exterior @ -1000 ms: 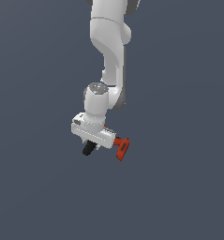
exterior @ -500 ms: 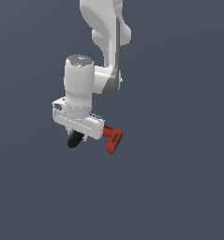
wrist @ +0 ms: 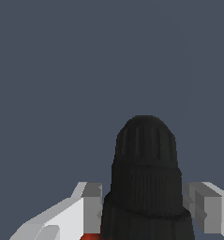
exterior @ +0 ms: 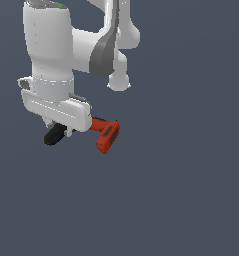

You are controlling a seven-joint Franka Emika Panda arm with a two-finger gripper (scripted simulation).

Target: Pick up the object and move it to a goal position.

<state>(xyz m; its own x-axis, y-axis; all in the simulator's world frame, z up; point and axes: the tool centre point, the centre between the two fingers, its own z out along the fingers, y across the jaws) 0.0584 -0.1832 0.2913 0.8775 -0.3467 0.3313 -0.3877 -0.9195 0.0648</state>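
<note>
While clamped on the drill, gripper fingers press both sides of its black chuck; held aloft under the arm, red battery base jutting toward exterior view's right.

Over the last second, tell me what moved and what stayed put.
The arm carried the drill toward the exterior view's left, and both now loom larger in that view. The gripper stayed clamped on the drill throughout, black chuck poking out between the fingers, battery base trailing to the exterior view's right.

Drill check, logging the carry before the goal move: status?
Gripper shut on drill. Drill sideways, black chuck protruding past fingers. Nothing in the way.
</note>
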